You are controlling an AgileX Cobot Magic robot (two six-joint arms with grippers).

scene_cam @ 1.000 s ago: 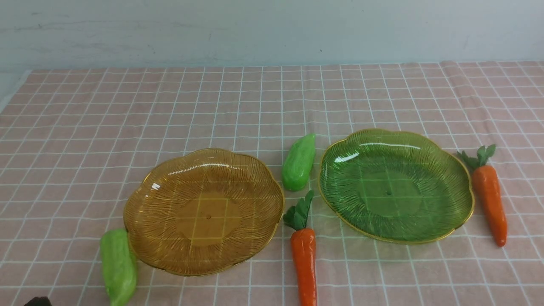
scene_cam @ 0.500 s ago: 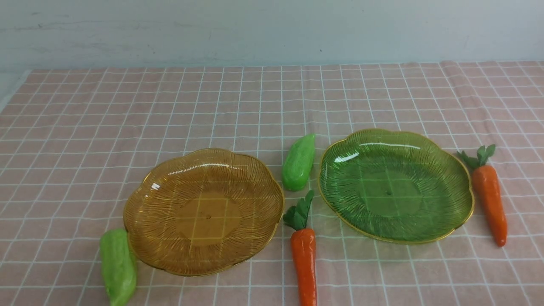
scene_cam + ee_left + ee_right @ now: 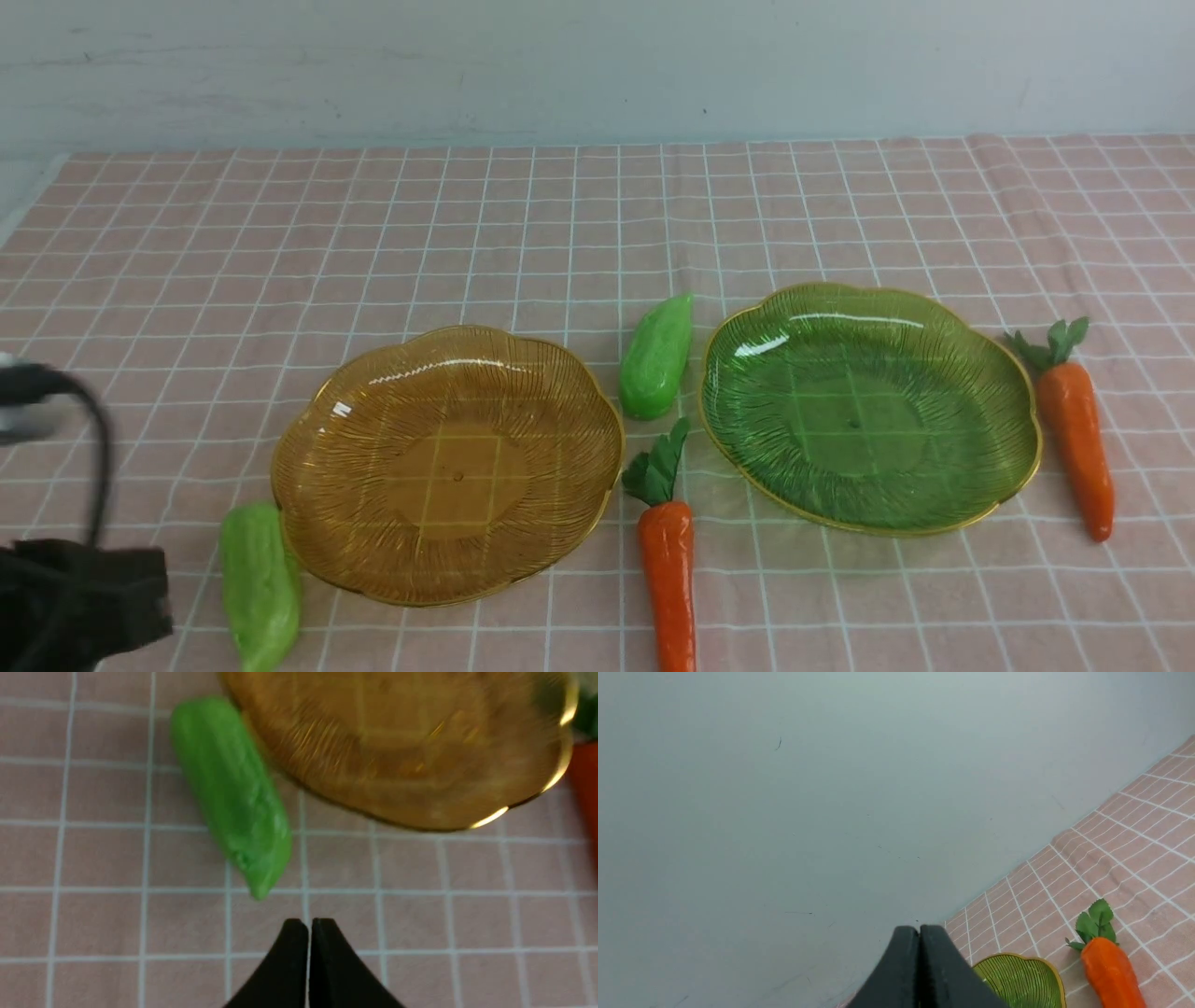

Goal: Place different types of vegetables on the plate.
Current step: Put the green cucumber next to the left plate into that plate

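Green gourd: the near-left gourd point(image 3: 260, 586) lies on the cloth toward the counter's near-left corner, touching or just under the amber plate's point(image 3: 317, 560) rim.
Left gripper: left gripper point(image 3: 309, 924) hangs well above the table, still some way from that gourd, jaws pressed together, holding nothing.
Step in hand: likely reaching for this gourd; the jaws must spread first, then straddle its middle across the narrow width.
Care: glossy, bumpy skin may slip, so a centred pinch seems wise; lifting away from the rim should keep the plate from shifting.
Right gripper: right gripper point(image 3: 920, 933) is raised, facing the wall, jaws pressed together, empty.
Other vegetables: second gourd point(image 3: 658, 356) and middle carrot point(image 3: 668, 569) lie between the plates; right carrot point(image 3: 1075, 429) lies by the green plate point(image 3: 1022, 467), toward the right edge.
Plates: both hold nothing.
In the way: only the amber rim crowds the gourd.
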